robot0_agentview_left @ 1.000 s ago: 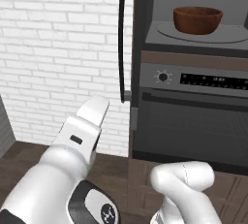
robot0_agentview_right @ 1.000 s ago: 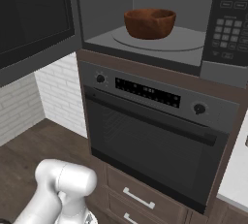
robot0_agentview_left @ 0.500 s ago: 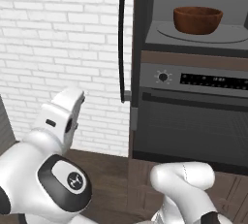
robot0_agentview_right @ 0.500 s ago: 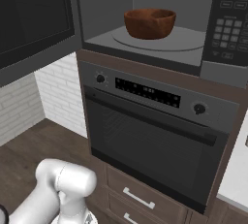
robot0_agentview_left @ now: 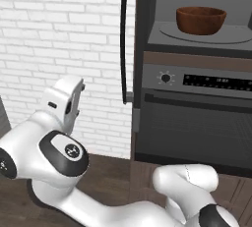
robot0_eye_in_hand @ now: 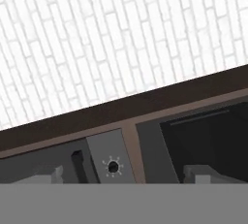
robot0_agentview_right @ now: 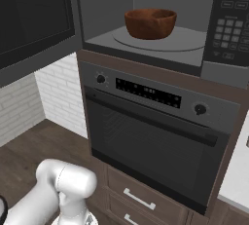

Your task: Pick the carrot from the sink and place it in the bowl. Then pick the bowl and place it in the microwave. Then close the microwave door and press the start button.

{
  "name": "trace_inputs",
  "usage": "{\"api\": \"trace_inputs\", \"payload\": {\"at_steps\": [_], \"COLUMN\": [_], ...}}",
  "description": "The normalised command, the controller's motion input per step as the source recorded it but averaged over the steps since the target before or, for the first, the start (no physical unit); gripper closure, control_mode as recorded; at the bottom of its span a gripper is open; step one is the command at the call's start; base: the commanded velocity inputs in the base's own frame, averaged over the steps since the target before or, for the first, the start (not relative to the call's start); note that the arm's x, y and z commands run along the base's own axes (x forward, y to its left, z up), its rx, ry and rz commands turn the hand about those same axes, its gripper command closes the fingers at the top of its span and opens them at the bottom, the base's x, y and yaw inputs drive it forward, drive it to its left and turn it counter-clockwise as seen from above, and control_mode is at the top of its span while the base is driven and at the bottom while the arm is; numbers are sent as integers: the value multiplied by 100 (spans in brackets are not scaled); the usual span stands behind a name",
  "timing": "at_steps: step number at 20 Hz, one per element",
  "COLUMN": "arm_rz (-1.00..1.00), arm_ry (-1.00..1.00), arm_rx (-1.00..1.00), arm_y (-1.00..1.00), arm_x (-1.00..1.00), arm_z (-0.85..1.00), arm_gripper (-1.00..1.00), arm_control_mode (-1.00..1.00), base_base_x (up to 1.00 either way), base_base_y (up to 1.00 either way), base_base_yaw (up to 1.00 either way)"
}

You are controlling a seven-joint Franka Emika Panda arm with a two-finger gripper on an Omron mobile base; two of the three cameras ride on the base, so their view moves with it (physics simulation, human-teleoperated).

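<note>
The reddish-brown bowl (robot0_agentview_left: 201, 19) (robot0_agentview_right: 150, 23) stands on the round turntable inside the microwave (robot0_agentview_left: 197, 37) (robot0_agentview_right: 160, 41). I cannot see the carrot, and the sink is out of view. The microwave door (robot0_agentview_right: 34, 19) hangs wide open to the left, edge-on in the left base view, with its long dark handle (robot0_agentview_left: 124, 34) showing. My gripper (robot0_agentview_left: 78, 98) (robot0_eye_in_hand: 126, 175) is low and to the left of the door, well away from the bowl. It faces the brick wall and the oven's corner. Its fingertips (robot0_eye_in_hand: 48, 174) stand far apart, open, with nothing between them.
Below the microwave is the oven (robot0_agentview_right: 151, 136) (robot0_agentview_left: 197, 123), with a knob (robot0_agentview_left: 166, 78) (robot0_eye_in_hand: 113, 166), a display and a horizontal bar handle. The microwave keypad (robot0_agentview_right: 232, 24) is at the right. Drawers (robot0_agentview_right: 136, 200) lie under the oven. A white brick wall (robot0_agentview_left: 59, 39) is to the left.
The arm has folded back to the lower left, and the hand has turned and risen a little beside the open door. Bowl and door have not moved.
</note>
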Motion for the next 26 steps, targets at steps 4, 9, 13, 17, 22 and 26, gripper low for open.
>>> {"api": "trace_inputs", "payload": {"at_steps": [4, 9, 13, 17, 22, 26], "arm_rz": [-6, -2, 0, 0, 0, 0], "arm_ry": [0, 0, -2, -2, -10, -20], "arm_rx": [0, 2, 6, 9, 11, 12], "arm_y": [-9, -28, -47, -56, -54, -54], "arm_x": [29, 5, 0, 0, -15, -49], "arm_z": [2, 3, 8, 10, 16, 23], "arm_gripper": [-100, -100, -100, -100, -100, -100], "arm_control_mode": [-100, -100, -100, -100, -100, -100], "base_base_x": [0, 0, 0, 0, 0, 0], "base_base_y": [0, 0, 0, 0, 0, 0], "base_base_yaw": [0, 0, 0, 0, 0, 0]}}
